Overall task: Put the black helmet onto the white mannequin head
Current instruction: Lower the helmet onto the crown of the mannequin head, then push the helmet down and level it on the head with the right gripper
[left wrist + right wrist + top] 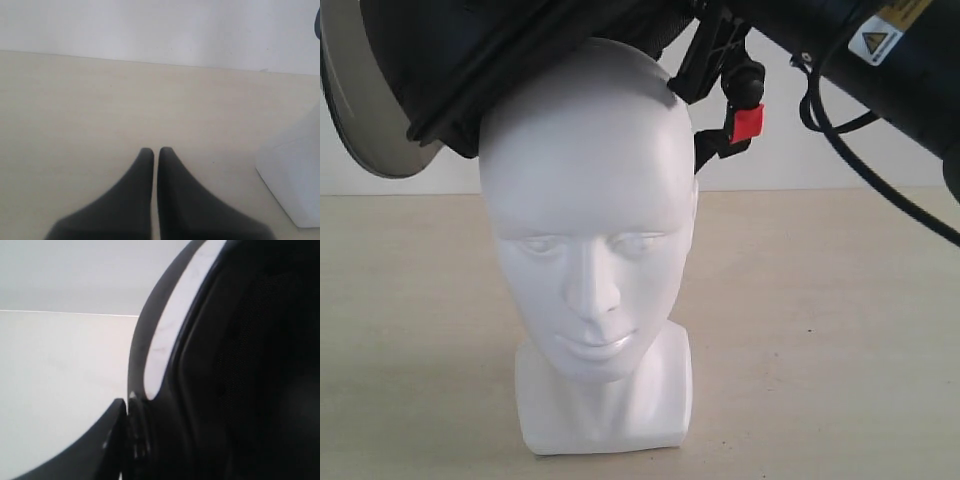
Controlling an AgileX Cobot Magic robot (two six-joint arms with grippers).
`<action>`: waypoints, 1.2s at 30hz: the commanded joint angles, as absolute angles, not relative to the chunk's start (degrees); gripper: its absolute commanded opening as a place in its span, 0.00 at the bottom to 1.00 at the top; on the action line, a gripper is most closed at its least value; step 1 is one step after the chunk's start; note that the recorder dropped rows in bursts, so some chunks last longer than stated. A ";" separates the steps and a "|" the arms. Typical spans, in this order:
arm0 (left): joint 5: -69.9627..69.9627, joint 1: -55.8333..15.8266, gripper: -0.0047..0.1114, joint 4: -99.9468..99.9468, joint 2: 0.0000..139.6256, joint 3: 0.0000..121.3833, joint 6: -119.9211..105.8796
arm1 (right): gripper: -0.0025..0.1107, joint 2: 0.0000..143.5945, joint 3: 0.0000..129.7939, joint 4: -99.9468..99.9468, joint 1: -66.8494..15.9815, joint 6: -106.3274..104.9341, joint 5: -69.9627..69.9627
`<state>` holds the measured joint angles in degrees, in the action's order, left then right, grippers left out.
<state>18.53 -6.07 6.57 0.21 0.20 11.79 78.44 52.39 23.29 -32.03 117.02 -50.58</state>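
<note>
The white mannequin head (pixel 585 200) stands upright on its block base, facing the exterior camera. The black helmet (pixel 520 50) sits tilted on its crown, with the smoky visor (pixel 360 110) out to the left. The chin strap with a red buckle (pixel 747 123) hangs behind the head on the right. My right gripper (pixel 150 412) is shut on the helmet's rim: one finger (pixel 107 440) presses the outside of the shell, while the other is hidden inside the dark helmet (pixel 240 365). My left gripper (pixel 156 150) is shut and empty, low over the table beside the mannequin's base (pixel 295 180).
The right arm (pixel 880 50) and its black cable (pixel 860 170) cross the upper right of the exterior view. The pale wooden table (pixel 820 330) runs back to a white wall.
</note>
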 commanded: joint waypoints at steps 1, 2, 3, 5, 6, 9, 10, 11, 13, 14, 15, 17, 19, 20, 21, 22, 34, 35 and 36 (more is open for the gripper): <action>18.22 -5.90 0.08 6.65 0.00 0.00 11.55 | 0.02 75.29 52.48 25.21 -31.94 116.19 -45.48; 18.22 -5.90 0.08 6.65 0.00 0.00 11.55 | 0.02 74.58 52.48 25.31 -31.94 116.19 -43.81; 18.22 -5.90 0.08 6.65 0.00 0.00 11.55 | 0.02 73.98 52.48 25.47 -31.94 115.89 -42.71; 18.22 -5.90 0.08 6.65 0.00 0.00 11.55 | 0.02 71.61 52.48 27.63 -31.94 115.78 -37.36; 18.22 -5.90 0.08 6.65 0.00 0.00 11.55 | 0.02 70.28 52.48 28.62 -31.94 115.78 -34.03; 18.22 -5.90 0.08 6.65 0.00 0.00 11.55 | 0.02 67.51 52.48 33.19 -31.94 115.78 -26.91; 18.22 -5.90 0.08 6.65 0.00 0.00 11.55 | 0.02 67.18 52.48 33.98 -31.94 116.02 -25.21; 18.22 -5.90 0.08 6.65 0.00 0.00 11.55 | 0.02 67.06 52.48 35.69 -31.94 116.44 -23.33; 18.22 -5.90 0.08 6.65 0.00 0.00 11.55 | 0.02 67.06 52.48 37.11 -31.94 116.98 -21.94; 18.22 -5.90 0.08 6.65 0.00 0.00 11.55 | 0.02 67.06 52.48 37.43 -31.94 116.98 -21.29; 18.22 -5.90 0.08 6.65 0.00 0.00 11.55 | 0.02 67.06 52.48 37.97 -31.94 116.98 -19.74; 18.22 -5.90 0.08 6.65 0.00 0.00 11.55 | 0.02 67.06 52.48 38.24 -31.94 116.98 -18.50; 18.22 -5.90 0.08 6.65 0.00 0.00 11.55 | 0.02 67.06 52.48 38.29 -31.94 116.98 -17.93; 18.22 -5.90 0.08 6.65 0.00 0.00 11.55 | 0.02 67.06 52.48 38.45 -31.94 116.72 -17.63; 18.22 -5.90 0.08 6.65 0.00 0.00 11.55 | 0.02 67.06 52.48 38.45 -31.94 116.44 -17.17; 18.22 -5.90 0.08 6.65 0.00 0.00 11.55 | 0.02 67.06 52.48 38.59 -31.94 116.32 -16.37; 18.22 -5.90 0.08 6.65 0.00 0.00 11.55 | 0.02 67.55 52.48 41.45 -31.94 116.79 -13.69; 18.22 -5.90 0.08 6.65 0.00 0.00 11.55 | 0.02 67.55 52.48 41.72 -31.94 116.79 -13.70; 18.22 -5.90 0.08 6.65 0.00 0.00 11.55 | 0.02 67.55 52.48 41.87 -31.94 116.79 -13.19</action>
<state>18.53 -6.07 6.57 0.21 0.20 11.79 68.27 52.48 37.28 -32.59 120.56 -20.41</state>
